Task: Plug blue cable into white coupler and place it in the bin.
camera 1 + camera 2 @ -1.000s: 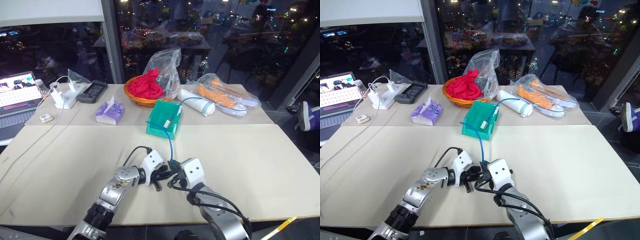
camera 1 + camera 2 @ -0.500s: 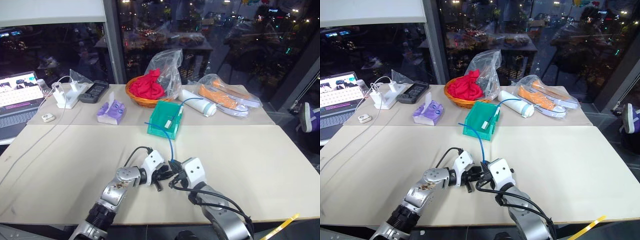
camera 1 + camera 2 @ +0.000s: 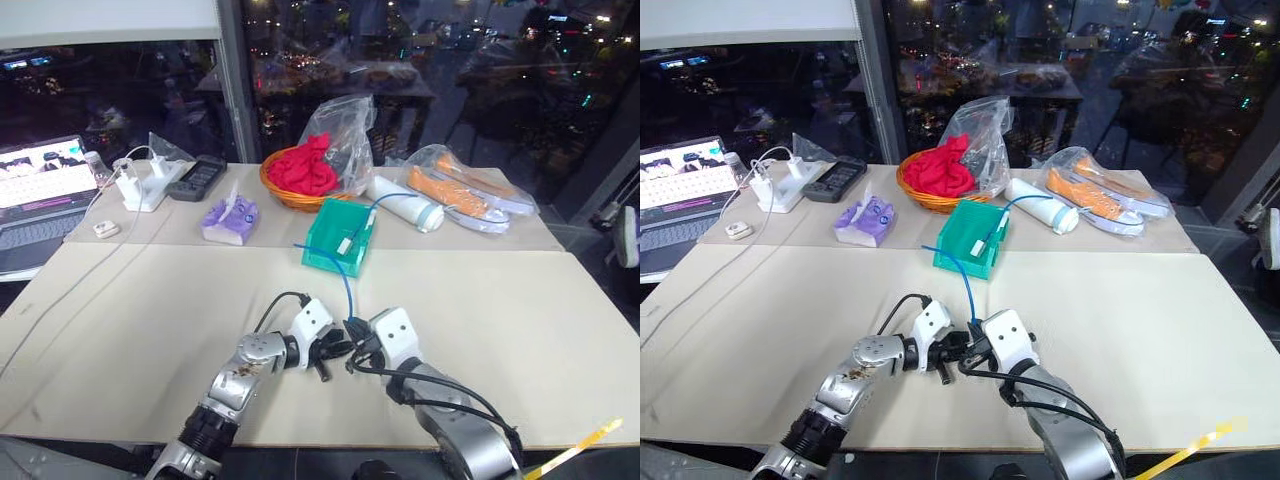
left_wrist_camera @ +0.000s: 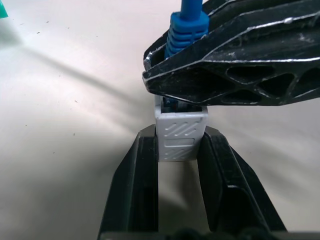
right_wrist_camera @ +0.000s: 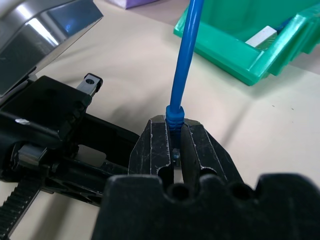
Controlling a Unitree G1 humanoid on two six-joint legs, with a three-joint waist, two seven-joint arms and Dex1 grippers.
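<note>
In the left wrist view my left gripper [image 4: 180,134] is shut on the white coupler [image 4: 180,142], a small ribbed block between its two fingers. My right gripper [image 5: 174,125] is shut on the blue cable [image 5: 185,55] just behind its plug, and the plug end sits at the coupler's open top. Both grippers meet tip to tip low over the table's near middle, left [image 3: 333,349] and right [image 3: 356,340]. From there the blue cable [image 3: 346,292] arcs up and back into the teal bin [image 3: 330,258].
Behind the bin stand a wicker basket with red cloth [image 3: 300,180], a white tube [image 3: 400,205] and bagged orange shoes [image 3: 465,195]. A purple tissue pack [image 3: 230,220], a white charger block [image 3: 145,185] and a laptop [image 3: 40,200] lie at the far left.
</note>
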